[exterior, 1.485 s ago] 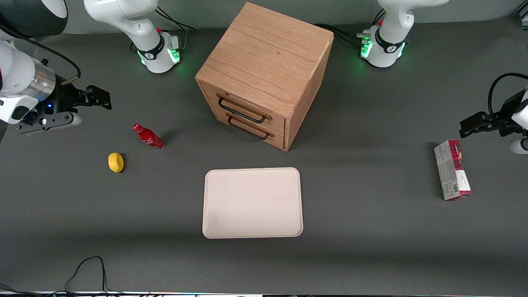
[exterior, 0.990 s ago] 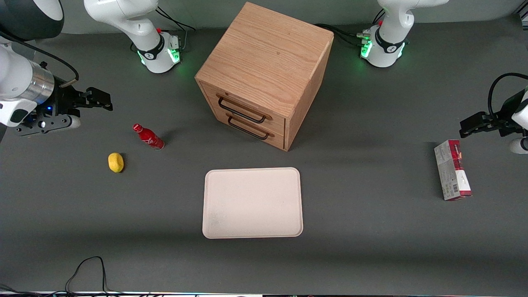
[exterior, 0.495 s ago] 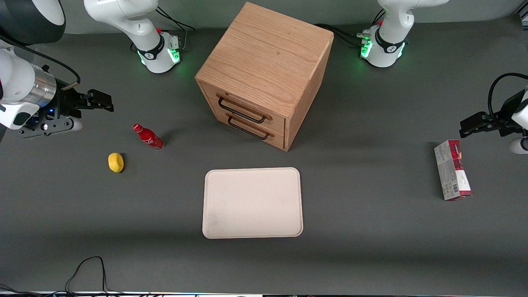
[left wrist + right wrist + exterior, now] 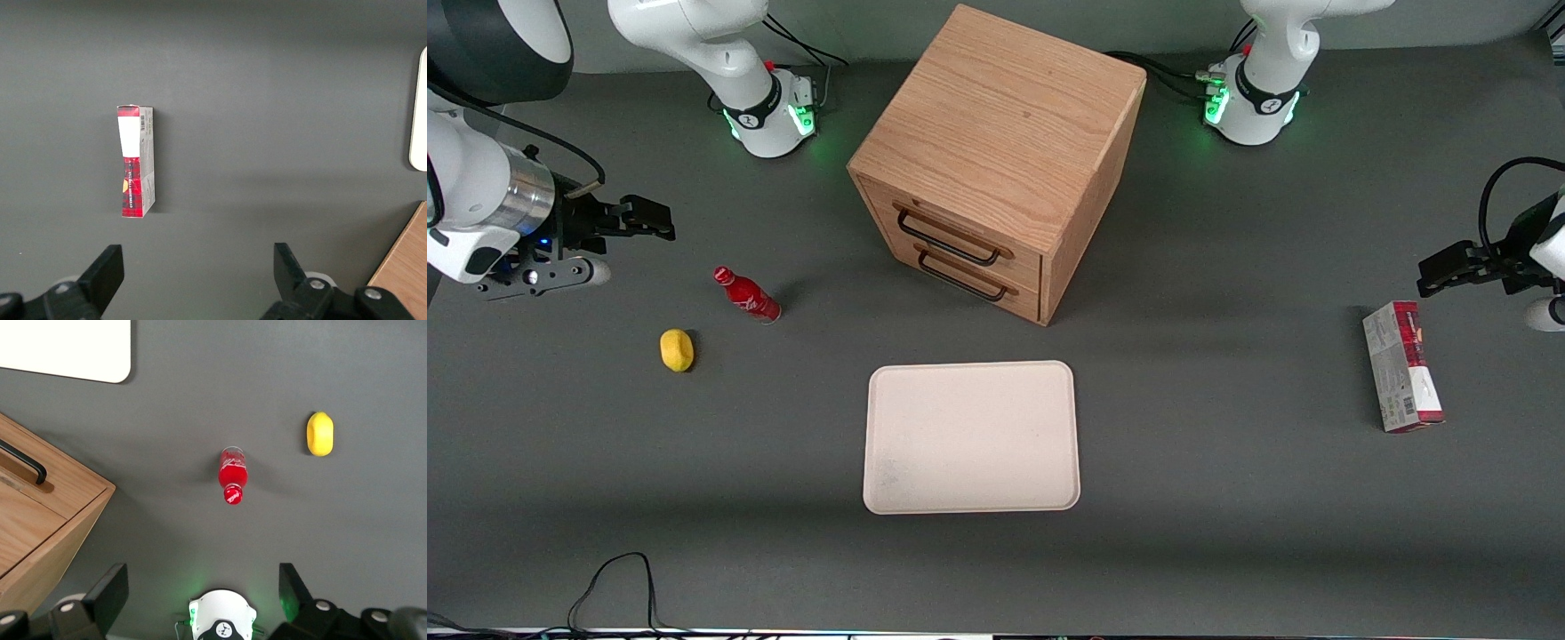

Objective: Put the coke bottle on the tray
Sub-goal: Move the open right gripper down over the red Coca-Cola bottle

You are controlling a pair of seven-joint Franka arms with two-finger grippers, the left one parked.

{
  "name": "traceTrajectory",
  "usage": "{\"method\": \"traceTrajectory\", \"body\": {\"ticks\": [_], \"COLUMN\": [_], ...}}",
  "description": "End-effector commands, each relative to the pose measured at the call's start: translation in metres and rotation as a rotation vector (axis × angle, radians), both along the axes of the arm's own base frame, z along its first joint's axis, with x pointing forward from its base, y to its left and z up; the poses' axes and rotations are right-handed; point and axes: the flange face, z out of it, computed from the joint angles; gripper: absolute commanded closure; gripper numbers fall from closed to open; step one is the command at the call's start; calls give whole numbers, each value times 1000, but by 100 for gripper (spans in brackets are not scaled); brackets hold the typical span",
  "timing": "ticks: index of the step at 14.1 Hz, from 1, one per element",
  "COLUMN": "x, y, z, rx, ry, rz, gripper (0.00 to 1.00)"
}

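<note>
Our tool (image 4: pixel 660 224) hangs in the air above the dark tabletop (image 4: pixel 1227 533), at the working arm's end. Its two black fingers (image 4: pixel 110 590) are spread wide apart and hold nothing.

The coke bottle (image 4: pixel 746 294) stands on the tabletop, near the tool but not touching it, and a bit nearer to the front camera. It is small, shiny and red, with a red cap and white letters. From the wrist camera we look down on the coke bottle (image 4: pixel 233 475), and it sits between the lines of the two fingers, well apart from them.

A yellow lemon (image 4: pixel 677 349) lies near the bottle, closer to the front camera. We see the lemon (image 4: pixel 320 433) in the wrist view too.

The tray (image 4: pixel 971 437) is pale and flat with round corners and a low rim. It lies in the middle of the tabletop, nearer to the front camera than the bottle, and nothing is on it. One corner of the tray (image 4: pixel 100 353) shows in the wrist view.

A wooden drawer cabinet (image 4: pixel 1000 160) with two dark handles stands farther from the front camera than the tray. A red and white carton (image 4: pixel 1402 366) lies toward the parked arm's end of the tabletop.
</note>
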Motion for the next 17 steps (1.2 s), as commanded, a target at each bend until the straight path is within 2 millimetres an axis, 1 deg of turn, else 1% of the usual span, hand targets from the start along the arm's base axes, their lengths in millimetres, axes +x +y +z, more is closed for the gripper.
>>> {"method": "traceTrajectory", "body": {"ticks": [1,4,6,11,13,16,17], "x": [-3,-4,-2,-12,-20,-37,-42], "y": [2,1,1,0,-2,-4,-6], "z": [-10,-17,-38,-87,-108,-149,-159], "rx": [1,-1,-2,12,16,19,17], "ry": [30,39,46,9,-7,-29,-43], "rz": [-20,-20,-26,-33,-38,-42,-41], "gripper": [0,0,0,0,0,0,0]}}
